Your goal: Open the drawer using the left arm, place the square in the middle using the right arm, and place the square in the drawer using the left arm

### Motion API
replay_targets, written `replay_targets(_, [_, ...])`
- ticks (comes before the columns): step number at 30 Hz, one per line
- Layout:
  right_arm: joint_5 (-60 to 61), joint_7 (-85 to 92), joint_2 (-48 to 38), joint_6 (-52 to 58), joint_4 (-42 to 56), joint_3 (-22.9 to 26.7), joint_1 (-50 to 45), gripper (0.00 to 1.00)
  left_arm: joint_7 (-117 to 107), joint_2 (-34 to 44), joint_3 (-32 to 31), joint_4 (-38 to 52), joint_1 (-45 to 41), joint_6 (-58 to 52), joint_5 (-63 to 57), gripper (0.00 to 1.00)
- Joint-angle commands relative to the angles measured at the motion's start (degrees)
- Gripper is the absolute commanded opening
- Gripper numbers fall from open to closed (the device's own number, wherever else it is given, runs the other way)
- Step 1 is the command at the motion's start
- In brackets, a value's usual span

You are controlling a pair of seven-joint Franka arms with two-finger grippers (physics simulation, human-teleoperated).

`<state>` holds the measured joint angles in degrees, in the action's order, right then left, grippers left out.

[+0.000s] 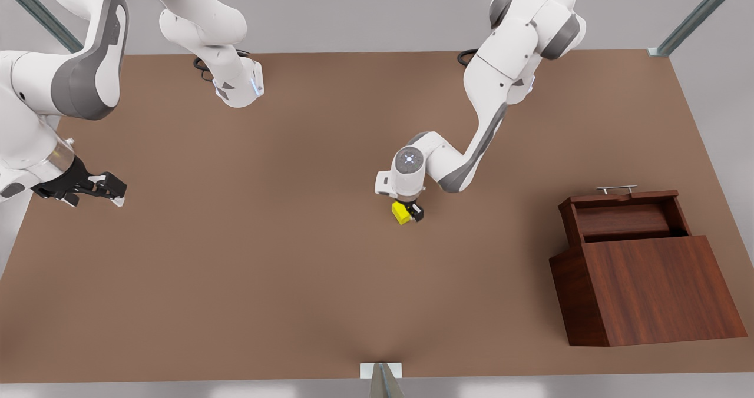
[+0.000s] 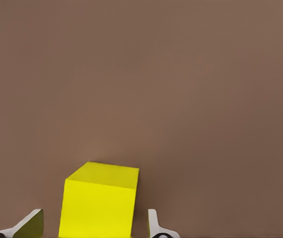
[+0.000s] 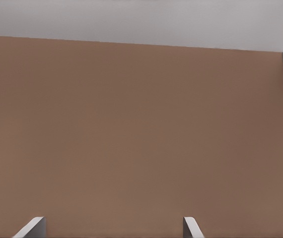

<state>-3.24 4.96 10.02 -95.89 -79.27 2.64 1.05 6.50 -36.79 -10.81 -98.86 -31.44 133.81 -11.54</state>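
— Well, front view first: why does the yellow square (image 1: 401,212) sit in the middle of the desk (image 1: 265,280)?

— It looks like a hand-over spot, I'd judge, reachable by both arms. The left claw (image 1: 410,211) is down over it, while the drawer (image 1: 624,216) stands pulled open atop the slant-faced wooden box (image 1: 645,289) at the front view's right, its silver handle (image 1: 616,189) facing away. The right claw (image 1: 105,187) waits well apart at the front view's left.

— And the left wrist view?

— The square (image 2: 99,201) lies between the left claw's (image 2: 94,225) fingertips (image 2: 154,223), with slim gaps on both sides: released, not yet clenched. Closing seems the step in hand.

— The right wrist view?

— The right claw (image 3: 111,228) has its fingertips (image 3: 32,227) spread over bare desk (image 3: 141,139), grasping nothing.
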Motion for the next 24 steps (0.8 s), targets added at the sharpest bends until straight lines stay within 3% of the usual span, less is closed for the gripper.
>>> replay_targets(1, [-0.01,-0.04,0.0,0.0,-0.01,0.0,0.01,1.0,0.0,-0.03,0.0,-0.01,-0.29,0.05,-0.32,1.0])
replay_targets(17, [-0.1,0.05,0.17,0.0,-0.01,0.0,0.01,1.0,0.88,-3.37,0.79,-0.01,-0.29,2.16,-0.67,1.0])
replay_targets(21, [-0.1,-0.04,0.08,0.17,0.08,0.35,0.01,1.0,0.79,-3.81,0.88,0.07,-0.29,2.69,-0.67,0.76])
replay_targets(24, [-0.1,0.05,0.0,0.35,0.08,0.27,-0.08,1.0,0.79,-3.9,1.05,0.07,-0.29,3.13,-0.67,0.72])
